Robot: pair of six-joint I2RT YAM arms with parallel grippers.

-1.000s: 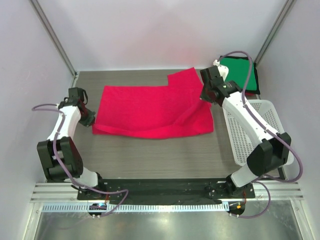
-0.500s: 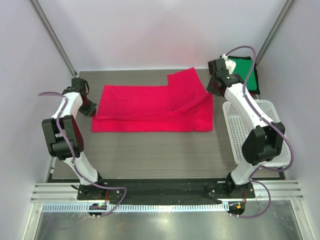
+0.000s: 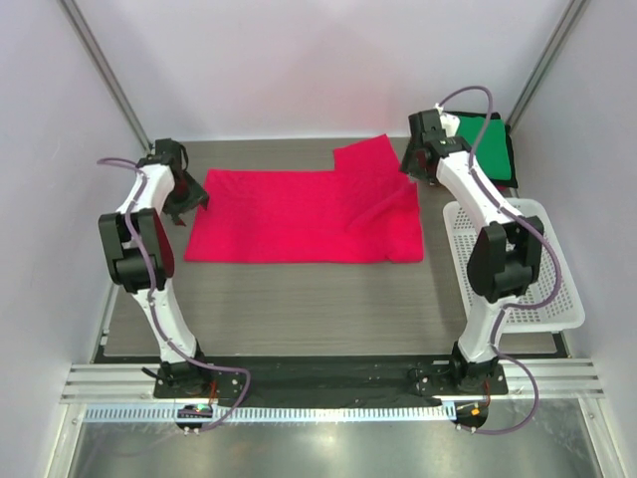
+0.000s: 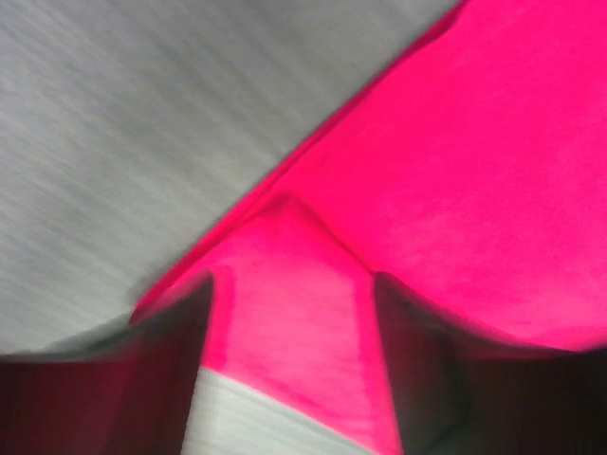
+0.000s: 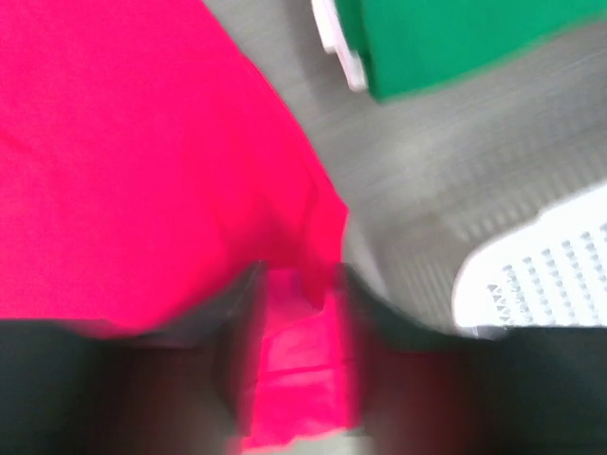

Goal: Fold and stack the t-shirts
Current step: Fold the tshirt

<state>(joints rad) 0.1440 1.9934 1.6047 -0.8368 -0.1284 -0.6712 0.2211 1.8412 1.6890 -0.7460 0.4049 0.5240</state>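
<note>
The red-pink t-shirt point(image 3: 299, 214) lies on the table point(image 3: 299, 299), folded once into a long band, with a green folded shirt point(image 3: 493, 149) at the far right corner; most of the folding is left to you. Your left gripper point(image 4: 289, 284) and right gripper point(image 5: 294, 275), at the band's opposite ends, stand parted with cloth loose between the jaws, gripping nothing.

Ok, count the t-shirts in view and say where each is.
2. The red-pink t-shirt lies spread across the middle of the table; the folded green t-shirt sits at the far right corner. A dark edge under it may hide more.
</note>
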